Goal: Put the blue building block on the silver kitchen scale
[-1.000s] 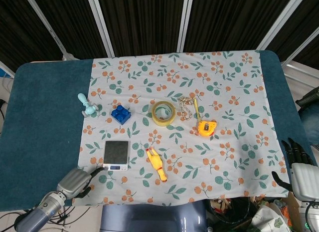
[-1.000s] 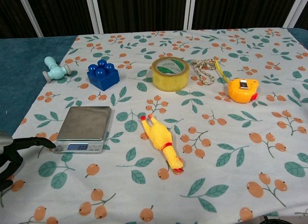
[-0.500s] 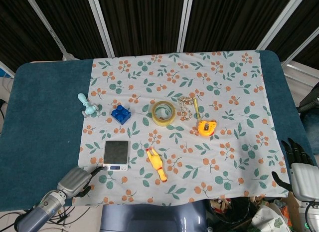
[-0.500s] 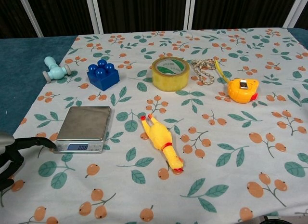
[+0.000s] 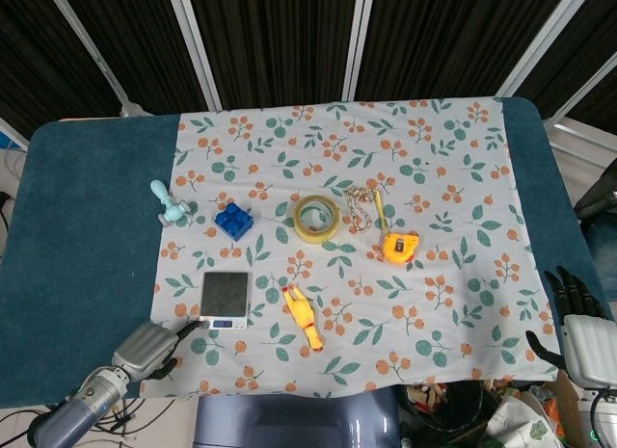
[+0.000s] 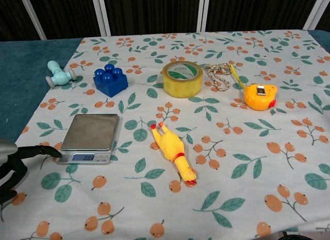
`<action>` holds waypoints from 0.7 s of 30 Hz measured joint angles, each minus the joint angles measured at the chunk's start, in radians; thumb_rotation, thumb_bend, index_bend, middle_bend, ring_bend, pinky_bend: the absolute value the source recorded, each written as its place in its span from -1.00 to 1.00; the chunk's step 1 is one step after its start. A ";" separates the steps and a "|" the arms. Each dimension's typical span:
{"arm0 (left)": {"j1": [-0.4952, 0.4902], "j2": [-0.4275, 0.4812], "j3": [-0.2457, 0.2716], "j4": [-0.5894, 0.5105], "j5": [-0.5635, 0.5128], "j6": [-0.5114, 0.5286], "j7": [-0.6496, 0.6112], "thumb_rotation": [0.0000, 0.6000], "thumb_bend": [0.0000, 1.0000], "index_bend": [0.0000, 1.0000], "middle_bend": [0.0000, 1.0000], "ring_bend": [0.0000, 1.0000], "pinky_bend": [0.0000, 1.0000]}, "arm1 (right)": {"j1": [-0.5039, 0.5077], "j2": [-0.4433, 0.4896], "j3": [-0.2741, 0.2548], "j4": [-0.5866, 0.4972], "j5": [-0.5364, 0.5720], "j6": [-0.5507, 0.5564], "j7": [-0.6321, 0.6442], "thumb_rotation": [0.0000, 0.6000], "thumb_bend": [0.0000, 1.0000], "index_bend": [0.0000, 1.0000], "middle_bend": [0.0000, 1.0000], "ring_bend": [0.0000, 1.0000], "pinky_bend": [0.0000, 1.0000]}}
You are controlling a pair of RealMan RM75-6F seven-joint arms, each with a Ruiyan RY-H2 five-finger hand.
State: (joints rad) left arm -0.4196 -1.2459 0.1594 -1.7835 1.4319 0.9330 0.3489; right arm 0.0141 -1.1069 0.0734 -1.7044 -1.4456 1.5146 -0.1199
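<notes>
The blue building block (image 5: pixel 234 220) (image 6: pixel 110 80) stands on the flowered cloth, left of the tape roll. Nearer the front edge lies the silver kitchen scale (image 5: pixel 225 298) (image 6: pixel 90 137), nothing on its plate. My left hand (image 5: pixel 147 348) (image 6: pixel 15 165) sits at the front left corner, empty, with dark fingers spread and one fingertip close to the scale's left front corner. My right hand (image 5: pixel 576 330) hangs off the table's right front edge, fingers apart, holding nothing.
A yellow tape roll (image 5: pixel 317 218), a rope coil (image 5: pixel 362 207), an orange tape measure (image 5: pixel 400 247), a yellow rubber chicken (image 5: pixel 303 316) and a light blue toy (image 5: pixel 170 206) are spread over the cloth.
The left hand has shifted very slightly by the scale's corner. Nothing else has moved.
</notes>
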 measured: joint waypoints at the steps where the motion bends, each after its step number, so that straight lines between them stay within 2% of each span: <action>1: 0.000 0.000 0.001 0.000 0.001 0.001 0.000 1.00 -0.08 -0.78 0.33 0.37 0.75 | 0.000 0.000 0.000 0.000 0.000 0.000 0.000 1.00 -0.61 -1.00 -1.00 -0.89 -0.63; 15: -0.012 -0.001 0.003 0.003 -0.019 -0.025 0.003 1.00 -0.08 -0.77 0.33 0.38 0.75 | 0.000 0.000 0.000 -0.001 0.000 0.001 0.000 1.00 -0.61 -1.00 -1.00 -0.89 -0.63; 21: -0.016 -0.002 0.006 0.007 -0.026 -0.036 0.001 1.00 -0.08 -0.67 0.33 0.38 0.75 | 0.000 0.001 0.000 -0.001 0.000 0.000 0.001 1.00 -0.62 -1.00 -1.00 -0.89 -0.63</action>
State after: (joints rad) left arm -0.4353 -1.2477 0.1653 -1.7763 1.4055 0.8967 0.3495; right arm 0.0141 -1.1060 0.0739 -1.7051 -1.4454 1.5147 -0.1190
